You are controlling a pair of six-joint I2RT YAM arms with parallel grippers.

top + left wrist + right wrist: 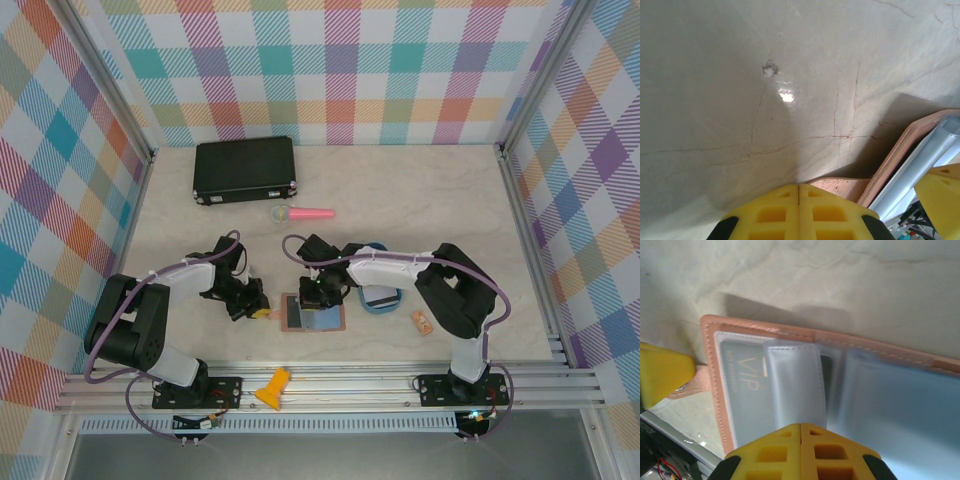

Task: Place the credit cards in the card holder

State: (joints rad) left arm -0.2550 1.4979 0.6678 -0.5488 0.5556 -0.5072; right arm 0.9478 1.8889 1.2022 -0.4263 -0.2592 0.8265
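Observation:
The card holder (pixel 312 315) lies open on the table, pinkish leather outside and grey-blue clear sleeves inside (pixel 900 400). A grey credit card marked VIP (pixel 740 382) sits in its left sleeve, and a dark card edge (pixel 826 375) shows behind a loose clear sleeve (pixel 792 385). My right gripper (pixel 801 426) is shut, its tips down on that loose sleeve. My left gripper (pixel 799 187) is shut too, low over the table at the holder's left edge (pixel 900 157), beside its strap tab (pixel 842 189). Another card (pixel 381 297) lies in the blue tray, partly hidden by the right arm.
The blue oval tray (pixel 392 305) stands right of the holder, with a small orange tag (pixel 421 321) beyond it. A black case (pixel 245 170) and a pink stick (pixel 310 213) lie at the back. A yellow piece (pixel 273 388) rests on the front rail.

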